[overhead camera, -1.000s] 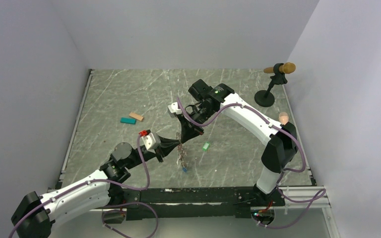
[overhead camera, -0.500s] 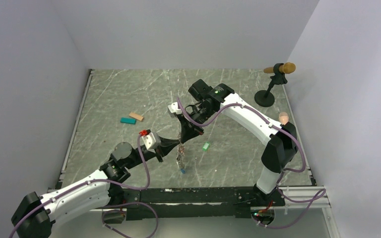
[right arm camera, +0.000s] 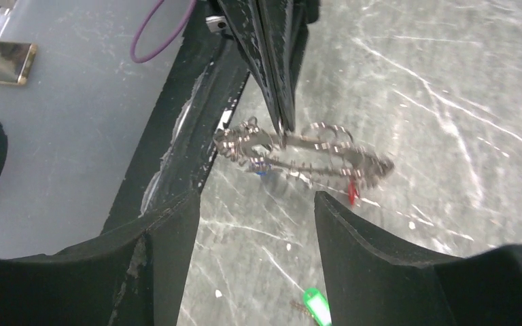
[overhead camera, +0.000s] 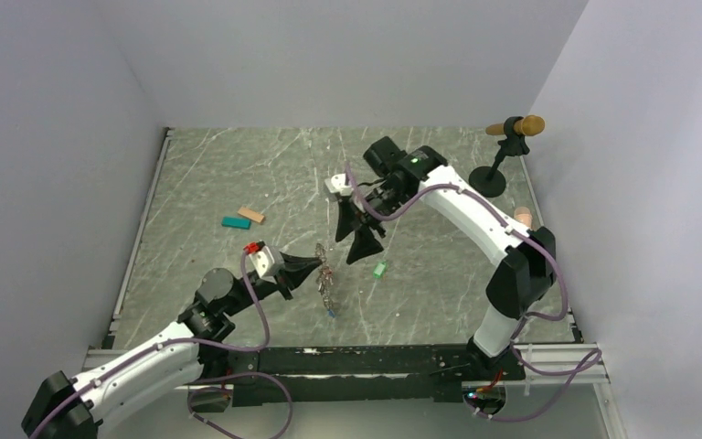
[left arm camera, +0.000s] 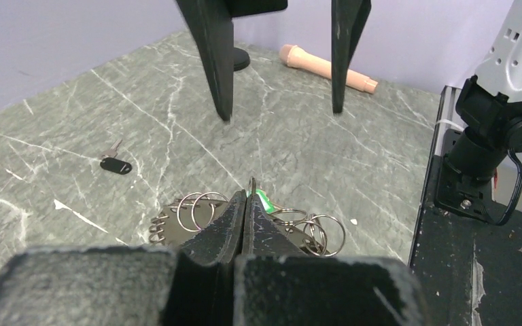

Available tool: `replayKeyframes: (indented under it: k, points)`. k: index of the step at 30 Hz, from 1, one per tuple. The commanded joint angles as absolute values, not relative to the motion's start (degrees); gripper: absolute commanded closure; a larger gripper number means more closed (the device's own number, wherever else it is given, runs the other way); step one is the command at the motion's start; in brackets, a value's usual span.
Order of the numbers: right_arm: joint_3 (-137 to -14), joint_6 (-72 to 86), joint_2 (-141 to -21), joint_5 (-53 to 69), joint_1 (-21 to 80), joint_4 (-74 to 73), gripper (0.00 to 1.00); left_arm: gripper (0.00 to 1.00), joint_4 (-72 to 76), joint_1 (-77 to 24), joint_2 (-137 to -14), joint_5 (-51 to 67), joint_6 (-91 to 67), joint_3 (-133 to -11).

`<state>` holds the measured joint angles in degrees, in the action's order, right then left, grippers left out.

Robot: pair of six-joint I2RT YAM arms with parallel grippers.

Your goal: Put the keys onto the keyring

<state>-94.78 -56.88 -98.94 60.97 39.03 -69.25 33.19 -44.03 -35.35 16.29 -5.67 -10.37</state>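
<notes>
My left gripper (overhead camera: 317, 266), pinched tight on the rim of the keyring (overhead camera: 327, 287), holds it off the table (overhead camera: 475, 274). A blue key (overhead camera: 332, 313) shows at the ring's low end; whether it is threaded I cannot tell. To the right, my right gripper (overhead camera: 355, 236) hangs spread and empty, apart from the ring. The green key (overhead camera: 379, 269) lies flat on the stone beyond. So thin a pinch could let the dangling ring twist or slip, and the flat key may skid from my fingers.
</notes>
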Motion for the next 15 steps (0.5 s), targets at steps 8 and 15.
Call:
replayKeyframes:
  k: [8,15]
  points:
    - [-76.5,-60.1,-86.4,68.9,29.8,-54.0,0.0,1.0,46.4,-38.2,-31.1,26.3,-8.1,-8.7]
    - [-70.0,-68.2,-87.1,66.6,25.9,-54.5,0.0,1.0,34.8,-32.8,-30.8,36.1,-2.7,-15.9]
